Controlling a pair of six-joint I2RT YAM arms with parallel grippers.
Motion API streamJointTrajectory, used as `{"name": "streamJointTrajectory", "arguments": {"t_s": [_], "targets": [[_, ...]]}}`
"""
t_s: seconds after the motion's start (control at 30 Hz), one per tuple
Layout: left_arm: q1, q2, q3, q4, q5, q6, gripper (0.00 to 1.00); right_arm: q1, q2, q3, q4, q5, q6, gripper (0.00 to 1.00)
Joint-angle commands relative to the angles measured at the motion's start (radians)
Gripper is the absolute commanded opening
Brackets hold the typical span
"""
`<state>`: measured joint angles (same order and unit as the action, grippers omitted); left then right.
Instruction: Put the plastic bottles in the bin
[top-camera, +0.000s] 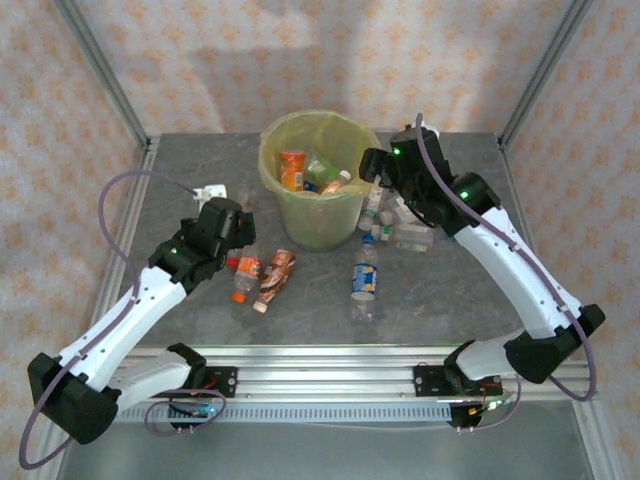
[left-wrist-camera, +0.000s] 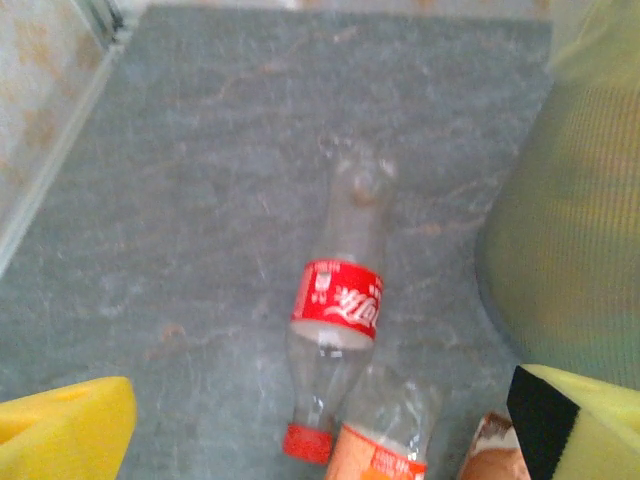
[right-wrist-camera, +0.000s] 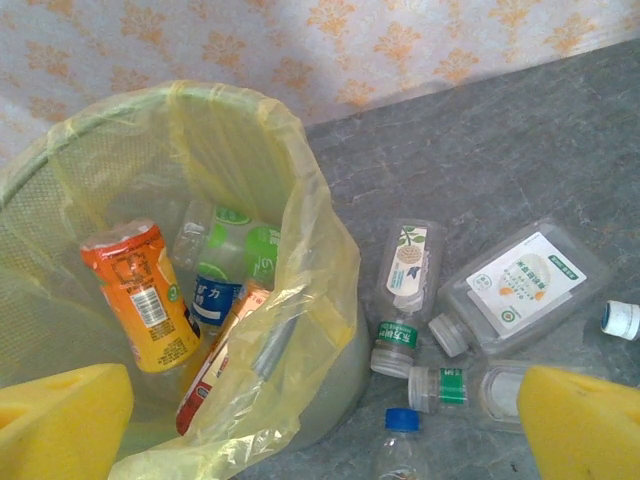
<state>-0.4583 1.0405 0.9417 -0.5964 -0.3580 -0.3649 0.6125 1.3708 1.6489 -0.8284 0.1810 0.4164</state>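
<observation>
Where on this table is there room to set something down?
Bare table lies between the blue-label bottle and the right arm, and along the near rail. It is crowded right of the bin, where clear bottles cluster, and at its left front, by the red and orange bottles.

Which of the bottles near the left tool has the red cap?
The red-label bottle: clear, lying flat, centred in the left wrist view, cap toward the camera. Its neighbour, the orange-label bottle, lies against its cap end.
</observation>
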Motion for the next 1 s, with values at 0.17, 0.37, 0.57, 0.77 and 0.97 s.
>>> {"name": "streamJointTrajectory", "arguments": {"t_s": [0.17,0.37,0.57,0.77,0.97], "targets": [[-0.003,0.01,-0.132,-0.003,0.159,-0.085,0.87,0.0,-0.077,-0.1,0.006,0.084,0.064,0.99],[-0.003,0.069,-0.164,0.019,0.185,-0.082,0.8,0.001,-0.144,-0.174,-0.03,0.163,0.105,0.99],[-0.003,0.135,-0.187,0.047,0.211,-0.08,0.74,0.001,-0.212,-0.275,-0.061,0.269,0.17,0.99],[-0.003,0.196,-0.186,0.07,0.223,-0.076,0.69,0.001,-0.251,-0.361,-0.109,0.34,0.233,0.99],[-0.003,0.246,-0.186,0.095,0.226,-0.084,0.68,0.001,-0.274,-0.415,-0.112,0.35,0.259,0.99]]}}
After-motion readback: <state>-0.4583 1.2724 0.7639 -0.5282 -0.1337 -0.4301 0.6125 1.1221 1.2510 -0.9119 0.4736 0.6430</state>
